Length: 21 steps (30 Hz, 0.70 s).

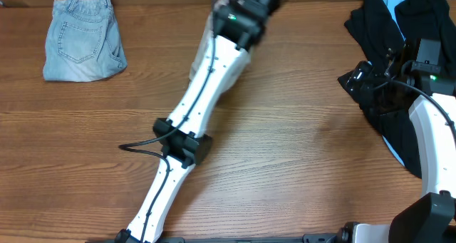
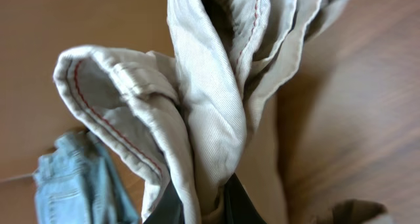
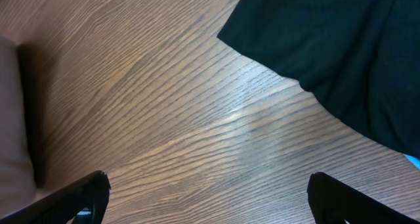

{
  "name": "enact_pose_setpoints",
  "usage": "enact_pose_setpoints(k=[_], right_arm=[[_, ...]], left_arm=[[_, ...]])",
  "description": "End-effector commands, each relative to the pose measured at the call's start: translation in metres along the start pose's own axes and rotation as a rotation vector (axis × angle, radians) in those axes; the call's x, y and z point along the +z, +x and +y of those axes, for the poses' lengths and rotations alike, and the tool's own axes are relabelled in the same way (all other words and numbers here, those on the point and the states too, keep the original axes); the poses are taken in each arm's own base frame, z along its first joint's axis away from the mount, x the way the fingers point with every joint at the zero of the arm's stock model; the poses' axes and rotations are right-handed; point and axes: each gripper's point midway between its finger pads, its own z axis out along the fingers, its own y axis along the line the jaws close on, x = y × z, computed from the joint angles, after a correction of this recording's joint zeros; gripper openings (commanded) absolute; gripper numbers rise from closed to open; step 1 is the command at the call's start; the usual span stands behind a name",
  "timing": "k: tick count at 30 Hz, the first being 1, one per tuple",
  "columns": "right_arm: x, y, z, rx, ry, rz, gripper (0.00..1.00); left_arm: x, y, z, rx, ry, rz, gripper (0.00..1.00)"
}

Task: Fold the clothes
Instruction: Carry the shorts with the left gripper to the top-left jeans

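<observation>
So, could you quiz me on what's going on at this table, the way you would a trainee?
1. True or false: the left end effector is clamped on the beige shorts.
2. What lies at the far left of the table? A) denim shorts B) a towel C) a shoe
3. Fill in: the right end effector, next to the black clothes, is ____ (open or shut).
Key: 1 true; 2 A; 3 open.
</observation>
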Motion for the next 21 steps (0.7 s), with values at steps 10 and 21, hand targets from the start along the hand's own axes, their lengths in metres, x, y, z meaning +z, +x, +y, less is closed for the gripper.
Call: enact_pose_setpoints(k=[10,21], right_arm=[[0.001,-0.005,0.005,-0.003,-0.03,-0.017,1.0],[0.001,-0.009,0.006,-0.008,-0.036,-0.033,1.0]], left_arm=[[-0.087,0.034,0.231,-0.183,-0.304,-0.103,0.04],[-0.058,0.12,0.374,-0.101,-0.344,-0.077,0.04]])
